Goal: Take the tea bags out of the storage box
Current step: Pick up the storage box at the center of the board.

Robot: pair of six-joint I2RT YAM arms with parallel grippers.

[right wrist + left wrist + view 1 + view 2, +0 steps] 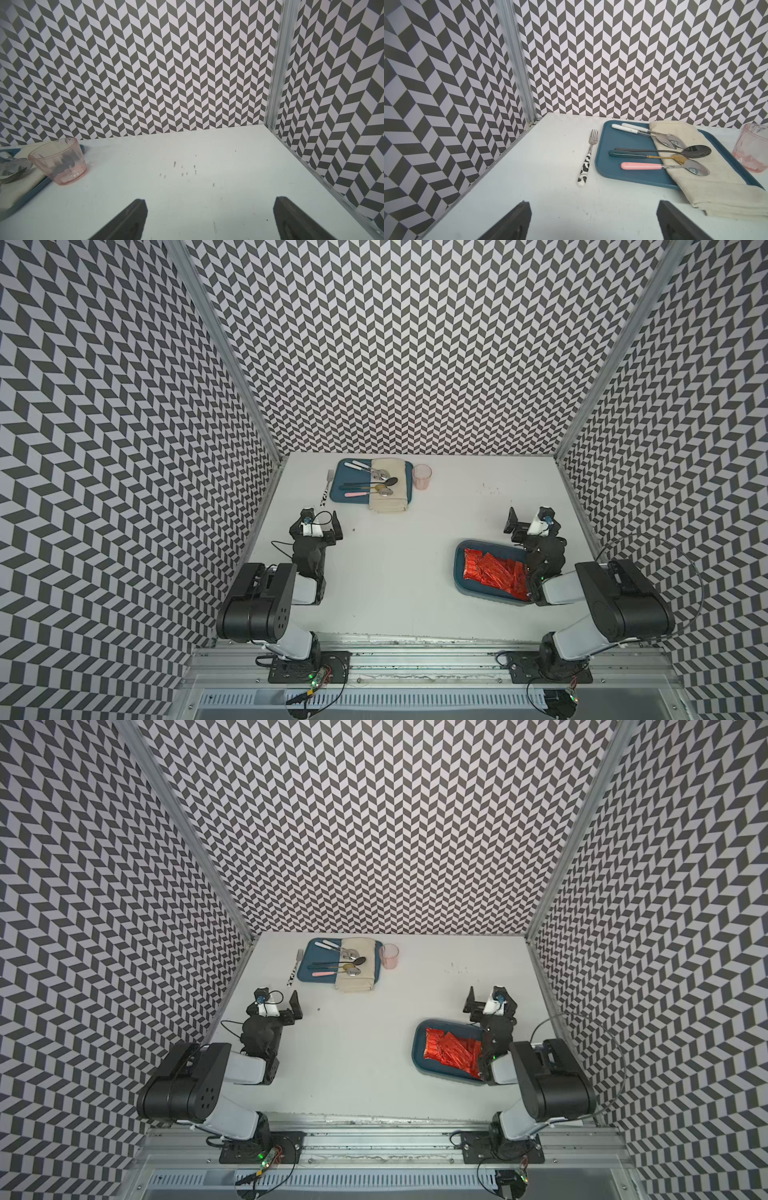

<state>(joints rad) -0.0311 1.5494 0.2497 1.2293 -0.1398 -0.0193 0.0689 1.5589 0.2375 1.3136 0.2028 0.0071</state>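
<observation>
The storage box [458,568] [417,1052], a teal tub, sits on the right side of the white table in both top views. Inside it lie several tea bags [492,570] [451,1052] of shiny red foil, piled together. My right arm's forearm covers the box's right end and some of the foil. My right gripper [530,517] [487,996] [208,203] is just past the box's far rim, open and empty. On the left side my left gripper [320,518] [277,997] [591,205] is also open and empty. Neither wrist view shows the box.
A flat blue tray [345,489] [612,166] with spoons and a beige cloth [388,499] lies at the back. A fork [327,487] [588,158] lies to its left. A pink cup [422,477] [60,162] stands to its right. Patterned walls close three sides.
</observation>
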